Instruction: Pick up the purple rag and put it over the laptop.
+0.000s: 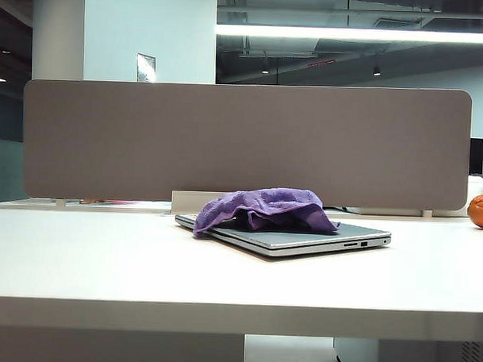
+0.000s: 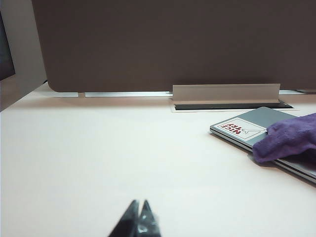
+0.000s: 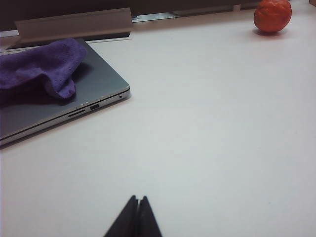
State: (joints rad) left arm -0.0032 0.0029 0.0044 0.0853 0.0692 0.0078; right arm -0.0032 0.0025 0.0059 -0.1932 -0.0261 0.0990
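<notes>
Purple rag (image 1: 264,207) lies bunched on closed laptop (image 1: 303,237), mid desk (image 1: 104,256). Left gripper (image 2: 138,210) & right gripper (image 3: 137,206) both pinched together, empty, on near side.

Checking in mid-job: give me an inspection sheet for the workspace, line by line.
Surface: white table, plain and flat.
Job's things: crumpled purple terry rag lies on the closed silver-grey laptop, covering part of the lid; one lid corner with a red-lettered sticker shows.
Clutter: orange round fruit near the table's far right.
Grippers: left gripper shut, empty, low over bare table; right gripper shut, empty, likewise.
Cables: a dark one behind the laptop, at the divider's foot.
Surroundings: grey divider panel behind the table; ceiling strip light.
</notes>
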